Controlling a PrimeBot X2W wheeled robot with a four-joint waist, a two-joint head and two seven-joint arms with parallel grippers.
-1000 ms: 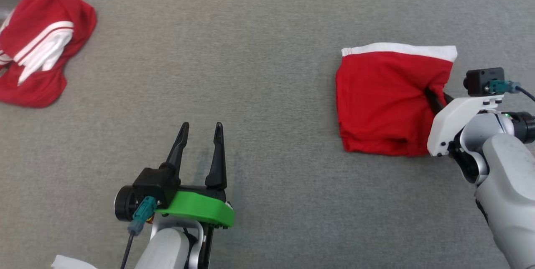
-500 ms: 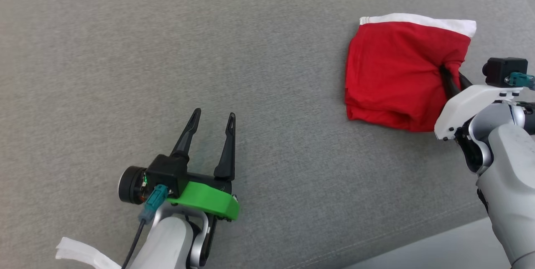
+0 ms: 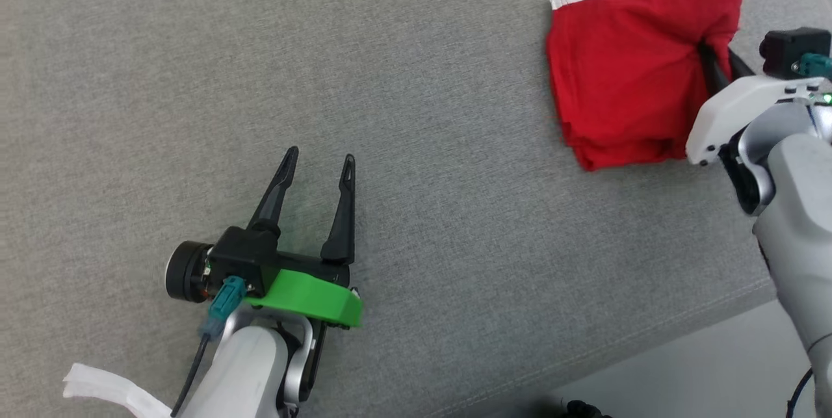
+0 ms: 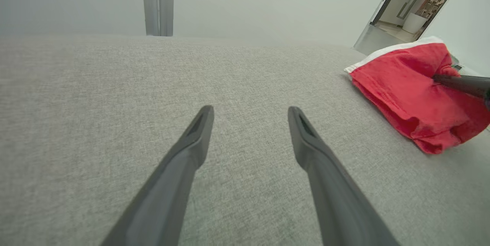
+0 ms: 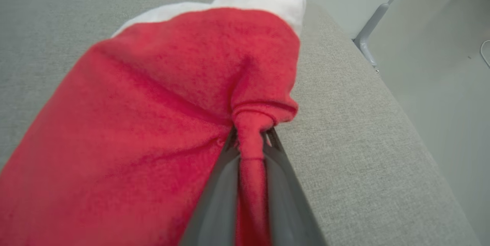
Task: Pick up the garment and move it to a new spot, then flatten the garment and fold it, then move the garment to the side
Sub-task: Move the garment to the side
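On the grey cushion [image 3: 416,80], one folded red garment [image 3: 624,73] is lying, its edge being pinched by the right gripper [image 3: 710,59] — the left gripper [image 3: 318,159] is standing apart, fingers spread.

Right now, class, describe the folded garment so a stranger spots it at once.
On the wide grey fabric surface, look near its right edge. The folded red garment lies there, pinched by the right hand; its white band sets it apart.

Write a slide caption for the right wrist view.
Right gripper shut on a bunched fold of the red garment on grey fabric.
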